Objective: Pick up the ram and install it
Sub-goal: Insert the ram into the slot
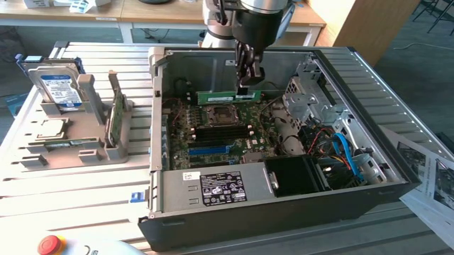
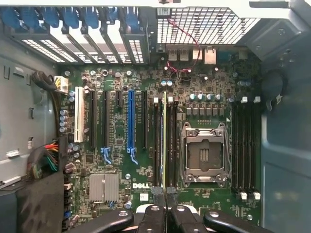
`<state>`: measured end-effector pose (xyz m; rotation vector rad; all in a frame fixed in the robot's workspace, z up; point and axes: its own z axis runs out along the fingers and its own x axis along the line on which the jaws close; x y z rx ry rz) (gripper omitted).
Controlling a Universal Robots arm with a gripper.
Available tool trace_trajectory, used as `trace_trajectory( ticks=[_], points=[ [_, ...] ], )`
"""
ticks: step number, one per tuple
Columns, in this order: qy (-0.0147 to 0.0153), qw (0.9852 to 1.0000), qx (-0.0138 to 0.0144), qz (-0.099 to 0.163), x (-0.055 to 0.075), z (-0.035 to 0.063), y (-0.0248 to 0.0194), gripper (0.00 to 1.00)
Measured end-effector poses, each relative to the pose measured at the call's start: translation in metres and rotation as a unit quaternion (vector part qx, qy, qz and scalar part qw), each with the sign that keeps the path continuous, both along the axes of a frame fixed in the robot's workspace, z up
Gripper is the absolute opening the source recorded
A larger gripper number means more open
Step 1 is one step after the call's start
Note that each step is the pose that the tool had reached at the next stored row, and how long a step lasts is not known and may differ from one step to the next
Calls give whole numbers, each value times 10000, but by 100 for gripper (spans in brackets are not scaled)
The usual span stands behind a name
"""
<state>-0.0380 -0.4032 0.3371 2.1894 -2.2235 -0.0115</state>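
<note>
- With the exterior view as your dial and the open computer case [image 1: 159, 133] at its centre, a grey holder rack [image 1: 85, 146] sits at nine o'clock on the slatted table [image 1: 71, 191].
- In that rack a blue-labelled hard drive [image 1: 58, 87] stands upright at about ten o'clock. A square silver processor chip [image 1: 51, 129] lies flat just below it.
- A spare green stick [image 1: 116, 119] stands on edge in the rack's slot nearest the case.
- A red button [image 1: 50, 244] sits at seven o'clock, at the frame's edge.
- Your gripper [image 1: 248, 85] comes down into the case from twelve o'clock, clenched on the ram [image 1: 227, 97].
- The ram hangs level, long side across, above the motherboard [image 1: 212, 133]. The fingers pinch its upper edge toward its three o'clock end.
- In the wrist view the gripper [image 2: 165, 213] holds the ram [image 2: 164, 141] edge-on. It runs along the black memory slots between the blue slot [image 2: 130, 121] and the empty processor socket [image 2: 204, 154].
- The ram does not touch a slot yet.
- Blue cables [image 1: 347, 154] curl inside the case at four o'clock.
- Printed papers [image 1: 433, 175] lie on the table beyond the case, at three to four o'clock.
</note>
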Motion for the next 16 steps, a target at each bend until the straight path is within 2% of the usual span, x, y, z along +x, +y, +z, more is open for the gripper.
trace_trajectory(
  ticks=[16],
  points=[
    [0,10000,0,0,-23,-228,0,12]
  ],
)
